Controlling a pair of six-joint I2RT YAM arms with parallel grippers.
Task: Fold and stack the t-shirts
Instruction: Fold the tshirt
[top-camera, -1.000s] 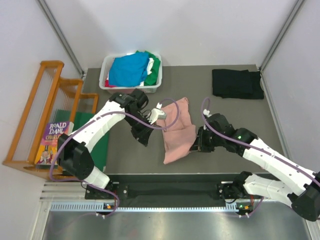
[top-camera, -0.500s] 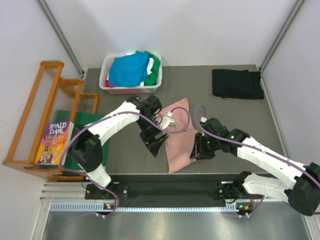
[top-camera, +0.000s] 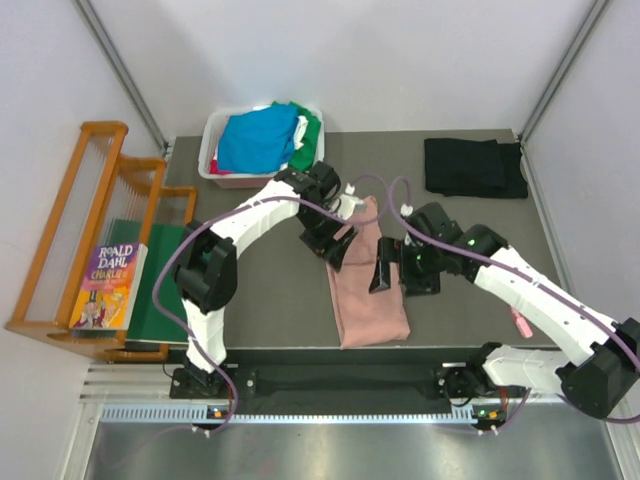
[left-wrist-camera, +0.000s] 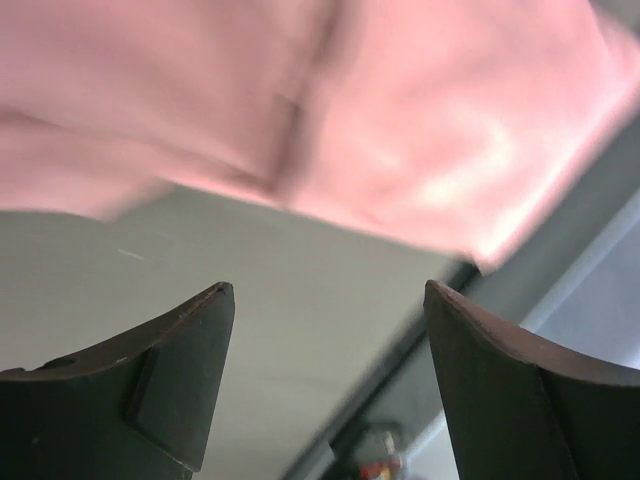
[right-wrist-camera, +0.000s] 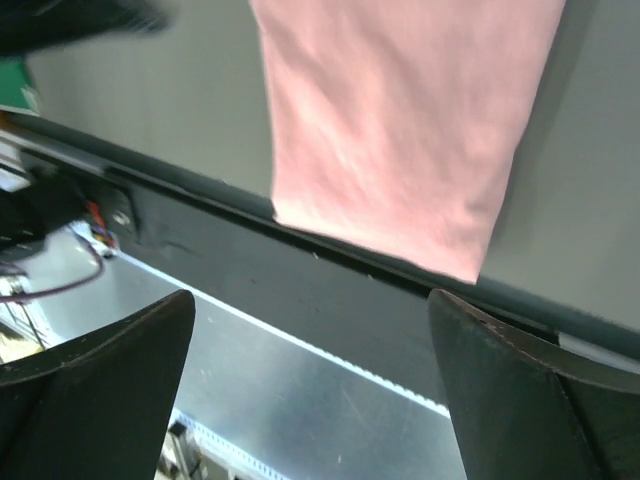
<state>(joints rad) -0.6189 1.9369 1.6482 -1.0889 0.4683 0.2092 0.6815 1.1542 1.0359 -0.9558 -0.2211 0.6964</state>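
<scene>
Overhead only, folded black t-shirt (top-camera: 475, 167) (wrists show pink t-shirt (right-wrist-camera: 400, 130))

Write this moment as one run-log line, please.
left gripper: open, empty | right gripper: open, empty | pink t-shirt: flat, ungripped | black t-shirt: folded, far right

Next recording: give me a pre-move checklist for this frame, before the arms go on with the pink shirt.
1. Left claw open, holding nothing: ok.
2. Right claw open, holding nothing: ok.
3. Pink t-shirt lying flat as a long strip: ok.
4. Its near end inside the edge of the table: cannot tell.
5. Black t-shirt folded at far right, top free for stacking: ok.
6. Pink t-shirt folded short enough to stack: not ok.
</scene>
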